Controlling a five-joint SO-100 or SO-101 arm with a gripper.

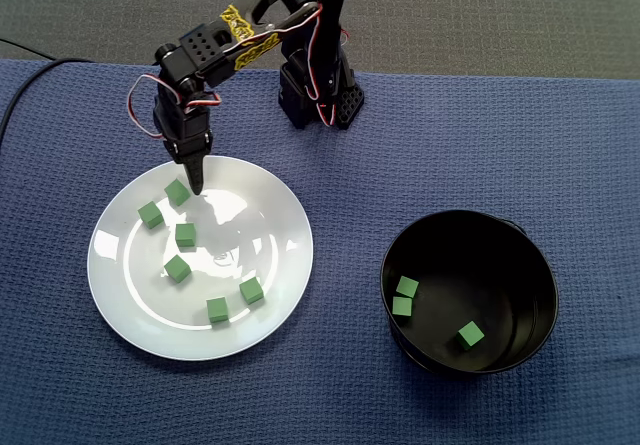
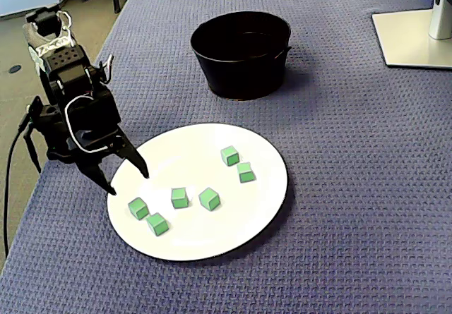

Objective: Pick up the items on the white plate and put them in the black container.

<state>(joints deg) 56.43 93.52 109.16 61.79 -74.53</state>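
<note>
- Gripper (image 2: 127, 180): empty, jaws part open. Tips hang low over the white plate (image 2: 272, 187), at its rim on the arm's side.
- Six green cubes (image 1: 185, 234) on the plate, loose scatter, none touching.
- Nearest cube (image 2: 138, 208) sits just inside that same plate rim, just beside the tips but not btwn them.
- Key relation: in a fixed view the nearest cube (image 1: 177, 192) lies left of the gripper (image 1: 193, 180), i.e. off to one side of the jaw gap, not under it.
- Probably needs a small sideways shift along the plate rim, then a drop, before closing.
- Cube is squarish, so no long axis. Whether its faces line up w/ the jaws, can't tell.
- Neighbour cube (image 2: 157, 224) lies close by, further round the plate rim, and could get nudged.
- Black container (image 1: 540, 265) stands well apart from the plate, on the side away from these two cubes. Three stored cubes (image 1: 407, 287) inside.
- Approx a third done by count.
</note>
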